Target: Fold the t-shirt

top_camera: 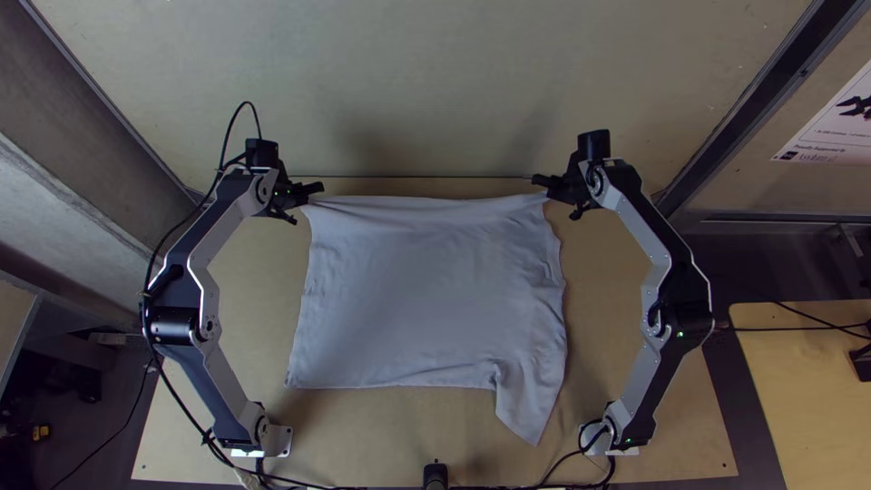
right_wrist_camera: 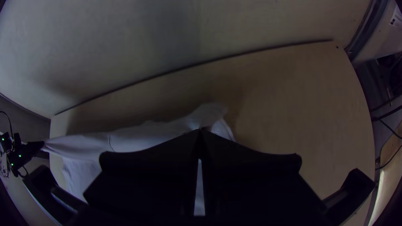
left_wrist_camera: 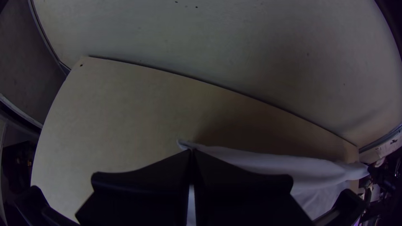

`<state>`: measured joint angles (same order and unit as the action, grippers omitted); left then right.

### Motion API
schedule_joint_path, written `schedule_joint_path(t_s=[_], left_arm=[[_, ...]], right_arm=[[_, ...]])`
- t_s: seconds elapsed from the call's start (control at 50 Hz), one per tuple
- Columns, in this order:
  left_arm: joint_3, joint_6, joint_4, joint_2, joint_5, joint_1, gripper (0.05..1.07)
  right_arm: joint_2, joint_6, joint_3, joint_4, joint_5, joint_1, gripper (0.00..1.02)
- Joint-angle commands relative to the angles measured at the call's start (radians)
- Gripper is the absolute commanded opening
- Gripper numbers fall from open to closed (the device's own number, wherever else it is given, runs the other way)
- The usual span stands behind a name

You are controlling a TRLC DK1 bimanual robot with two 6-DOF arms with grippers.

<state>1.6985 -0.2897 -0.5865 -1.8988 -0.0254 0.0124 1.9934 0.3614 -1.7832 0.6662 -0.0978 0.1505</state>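
Spanning the middle of the table [top_camera: 218,381], the pale t-shirt [top_camera: 426,290] lay mostly flat and spread, with light wrinkles, more of them toward 3 o'clock. Clock read off top view, shirt at the centre. Its 12 o'clock edge ran fairly straight between the two grippers. The 6 o'clock edge ran nearly straight too, then broke into a pointed flap sticking out at 5 o'clock.

Left gripper [top_camera: 308,192], between 10 and 11 o'clock: clenched, grasping the corner there; a small tip of cloth poked past its fingers [left_wrist_camera: 167,173] in the left wrist view. Right gripper [top_camera: 547,186], between 1 and 2 o'clock: also clenched on cloth at its own corner, with a bunched bit standing out beyond its fingertips in the right wrist view.

Arm bases sat at 8 and 4 o'clock. Black cable [top_camera: 172,236] followed the left arm. Pale wall [top_camera: 472,82] stood at 12 o'clock, printed sheet [top_camera: 839,136] at 2.
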Motion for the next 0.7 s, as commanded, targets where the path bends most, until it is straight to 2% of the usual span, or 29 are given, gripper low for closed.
schedule_joint_path(t_s=[0.0, 0.36, 0.68], left_arm=[[-0.077, 0.014, 0.013, 0.06, 0.002, -0.012, 0.08], [-0.338, 0.001, 0.117, 0.178, 0.004, 0.017, 0.08], [-0.51, -0.012, 0.224, 0.19, -0.002, 0.04, 0.08]], right_arm=[[-0.09, -0.01, 0.099, -0.016, 0.001, 0.009, 0.02], [-0.289, -0.024, 0.418, -0.073, 0.003, 0.011, 0.02], [-0.344, -0.027, 0.65, -0.152, 0.009, 0.008, 0.03]])
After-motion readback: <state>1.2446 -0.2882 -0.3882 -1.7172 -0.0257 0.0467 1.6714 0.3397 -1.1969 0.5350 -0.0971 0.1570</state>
